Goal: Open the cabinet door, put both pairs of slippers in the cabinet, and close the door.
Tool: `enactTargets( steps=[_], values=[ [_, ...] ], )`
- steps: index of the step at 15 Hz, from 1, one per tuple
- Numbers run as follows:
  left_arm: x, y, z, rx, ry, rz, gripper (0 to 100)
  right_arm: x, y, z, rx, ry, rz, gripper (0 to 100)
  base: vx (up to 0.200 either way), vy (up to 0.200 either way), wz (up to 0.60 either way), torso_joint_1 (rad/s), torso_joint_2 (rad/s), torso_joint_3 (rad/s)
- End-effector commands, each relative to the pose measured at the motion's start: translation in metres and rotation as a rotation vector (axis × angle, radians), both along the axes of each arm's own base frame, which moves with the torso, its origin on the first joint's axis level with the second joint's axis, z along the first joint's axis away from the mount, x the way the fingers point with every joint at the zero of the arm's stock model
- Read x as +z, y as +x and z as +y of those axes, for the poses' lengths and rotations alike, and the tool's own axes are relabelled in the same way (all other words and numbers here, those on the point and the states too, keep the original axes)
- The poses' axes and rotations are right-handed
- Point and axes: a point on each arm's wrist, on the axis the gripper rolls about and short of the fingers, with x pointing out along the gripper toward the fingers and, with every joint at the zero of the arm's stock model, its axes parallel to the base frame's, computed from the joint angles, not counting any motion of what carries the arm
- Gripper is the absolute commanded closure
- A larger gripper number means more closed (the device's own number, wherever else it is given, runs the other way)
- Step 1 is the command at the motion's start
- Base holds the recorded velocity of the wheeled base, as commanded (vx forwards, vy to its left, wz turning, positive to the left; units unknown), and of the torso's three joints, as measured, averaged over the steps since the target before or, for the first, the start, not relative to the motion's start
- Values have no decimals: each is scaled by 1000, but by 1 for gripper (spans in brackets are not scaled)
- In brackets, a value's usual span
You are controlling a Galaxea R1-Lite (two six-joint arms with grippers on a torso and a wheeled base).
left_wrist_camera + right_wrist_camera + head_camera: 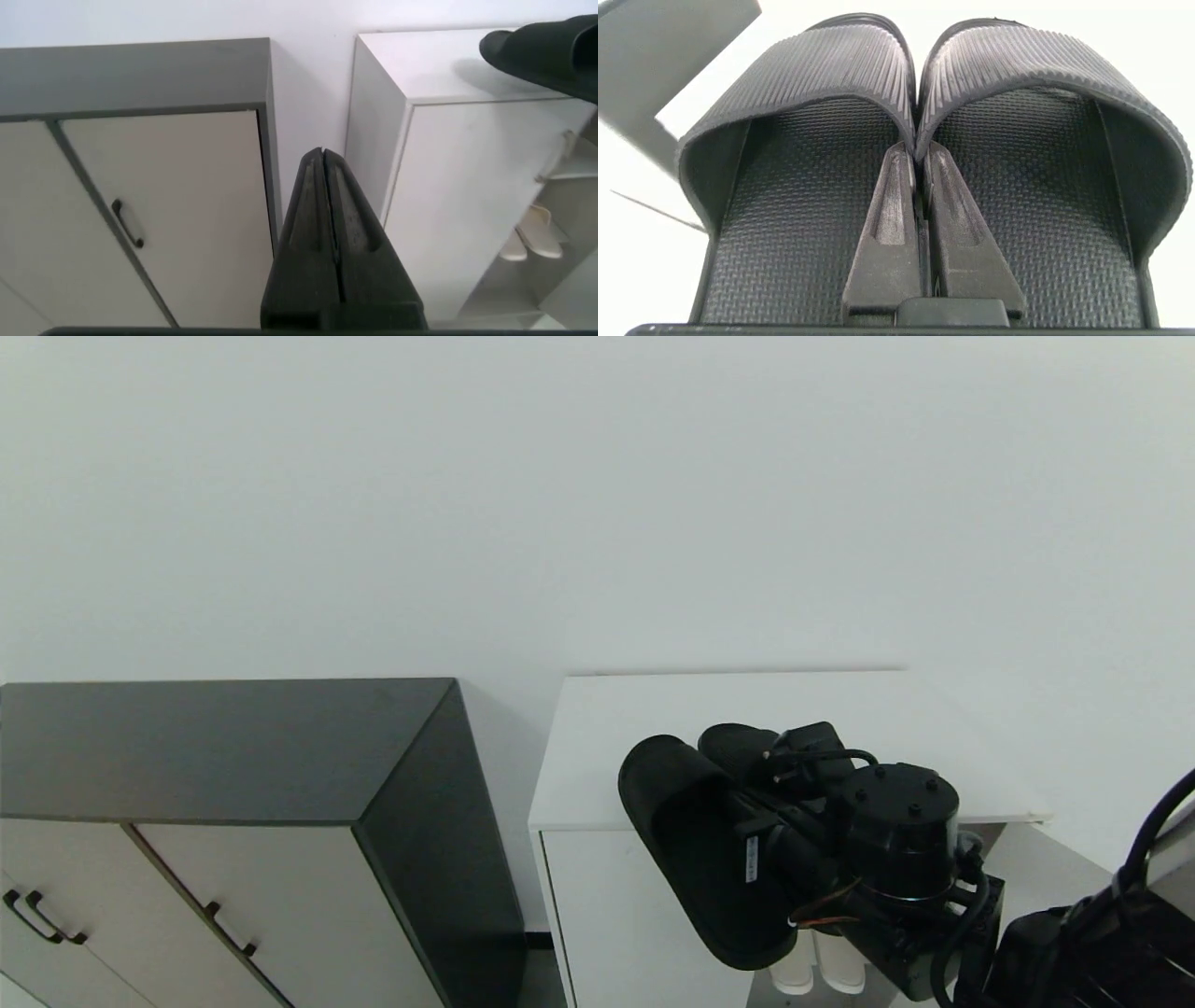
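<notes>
The pair of black rubber slippers with ribbed straps (695, 840) is held in the air in front of the upper front edge of the white cabinet (747, 728), one slipper against the other, soles turned away from the robot. The pair is carried by the right gripper (920, 159), whose fingers are pressed together on the two inner strap edges where the slippers meet. Nothing else is seen to support the pair.

Lower down, a pair of white slippers (820, 973) can be made out on a shelf inside the white cabinet, so the door is judged to be open and one pair stowed. The black pair is not yet inside.

The left gripper (323, 163) is held off to the left, facing the gap between the two cabinets, its fingers closed together on nothing. Further left stands a dark-topped cabinet with pale doors and black bar handles (224, 747).

The main risk lies in the grip. Only thin, flexible strap edges are pinched, so one slipper could be shed if the pair is swung or tilted sharply. The hanging soles could also be caught on the cabinet's top edge or a shelf during lowering, or the white pair could be knocked off if the black pair is pushed in too low.
</notes>
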Motion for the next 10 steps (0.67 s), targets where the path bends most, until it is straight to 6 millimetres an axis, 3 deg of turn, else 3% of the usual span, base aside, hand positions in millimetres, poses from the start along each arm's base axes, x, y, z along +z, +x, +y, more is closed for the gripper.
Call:
enactTargets(
  steps=[1, 8, 10],
  values=[
    [0, 0, 0, 0, 0, -1, 100, -2, 0, 0, -2, -6, 6, 100, -200, 0, 0, -7, -2, 7],
    [0, 0, 0, 0, 0, 0, 100, -1, 5, -6, -26, -6, 4, 100, -200, 0, 0, -1, 1, 4],
    [0, 0, 0, 2, 0, -1, 100, -5, 5, -9, -31, -14, 14, 100, 0, 0, 0, 0, 0, 0]
  ],
)
